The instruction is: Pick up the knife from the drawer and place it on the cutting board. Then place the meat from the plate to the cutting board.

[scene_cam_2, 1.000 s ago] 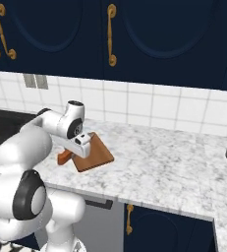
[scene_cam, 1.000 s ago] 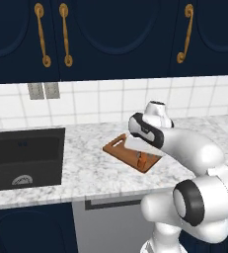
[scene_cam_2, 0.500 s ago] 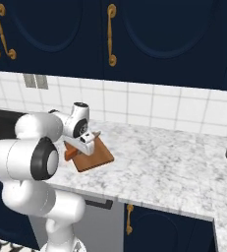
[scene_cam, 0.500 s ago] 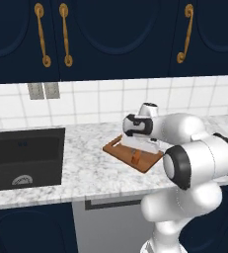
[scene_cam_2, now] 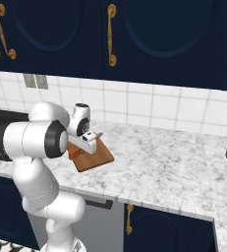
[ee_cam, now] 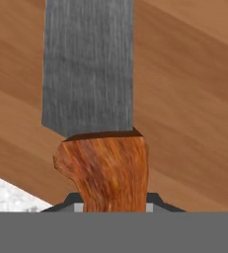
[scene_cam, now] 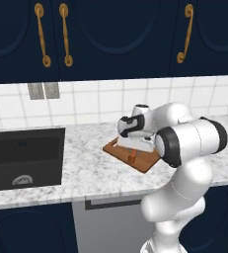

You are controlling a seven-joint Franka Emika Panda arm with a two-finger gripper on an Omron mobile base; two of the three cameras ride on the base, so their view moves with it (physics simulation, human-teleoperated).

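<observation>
Marble surface (scene_cam: 86,170) carries the cutting board (scene_cam: 145,160), near the sink (scene_cam: 21,155). Claw (scene_cam: 133,148) hovers low over the board, pinching the knife (ee_cam: 93,113) by its wooden handle, blade pointing away across the wood. Knife looks stiff, light, steel likely slick; handle is the sensible hold. Whether the blade touches the board, cannot tell.

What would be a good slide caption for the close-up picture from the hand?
Gripper shut on the knife by its wooden handle, blade over the cutting board.
</observation>
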